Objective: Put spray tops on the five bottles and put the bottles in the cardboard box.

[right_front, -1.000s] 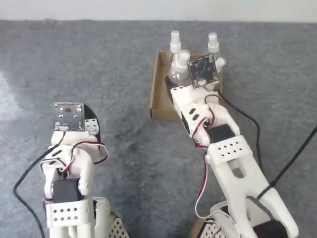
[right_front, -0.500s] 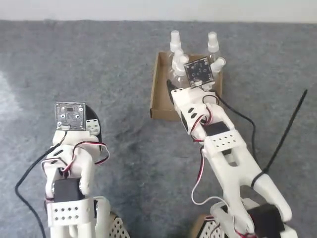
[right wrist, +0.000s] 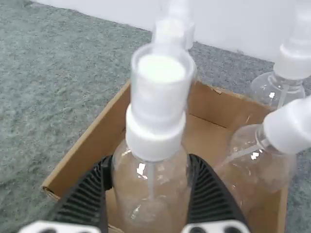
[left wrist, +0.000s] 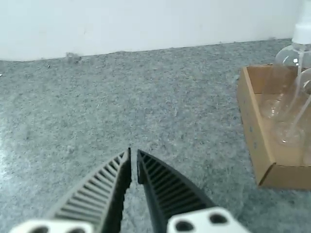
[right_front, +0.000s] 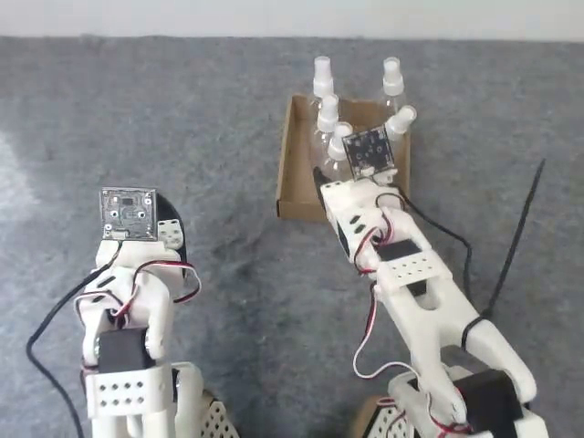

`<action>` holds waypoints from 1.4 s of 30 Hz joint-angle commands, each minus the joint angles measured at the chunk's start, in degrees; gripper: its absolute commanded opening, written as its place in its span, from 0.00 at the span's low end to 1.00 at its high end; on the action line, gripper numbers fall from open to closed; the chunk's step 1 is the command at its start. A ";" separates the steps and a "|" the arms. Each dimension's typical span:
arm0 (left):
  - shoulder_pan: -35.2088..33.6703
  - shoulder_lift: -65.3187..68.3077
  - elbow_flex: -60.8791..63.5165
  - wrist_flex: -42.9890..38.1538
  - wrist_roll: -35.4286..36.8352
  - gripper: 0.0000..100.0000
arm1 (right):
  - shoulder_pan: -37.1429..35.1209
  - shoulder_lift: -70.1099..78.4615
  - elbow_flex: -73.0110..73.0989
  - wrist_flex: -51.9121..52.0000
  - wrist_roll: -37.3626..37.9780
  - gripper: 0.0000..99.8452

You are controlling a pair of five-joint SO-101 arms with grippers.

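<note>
While clasping the fifth capped bottle (right wrist: 154, 121) in the right gripper (right wrist: 151, 174), inside the cardboard box (right_front: 290, 155) beside four more bottles (right_front: 392, 87), apparently lacks only release.

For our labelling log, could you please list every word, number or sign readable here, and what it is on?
None can be read. Faint marks on the cardboard box wall are too blurred; the bottles show no labels.
</note>
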 commanded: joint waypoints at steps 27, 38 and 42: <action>-0.18 -0.44 -0.40 -1.93 1.14 0.01 | 0.04 -0.48 -0.26 0.40 1.14 0.02; -0.18 -0.53 -0.40 -1.93 1.23 0.01 | 0.04 -0.57 -0.26 0.48 0.79 0.16; -0.18 -0.53 -0.40 -1.93 1.23 0.01 | 0.04 -1.10 -0.26 0.48 0.79 0.16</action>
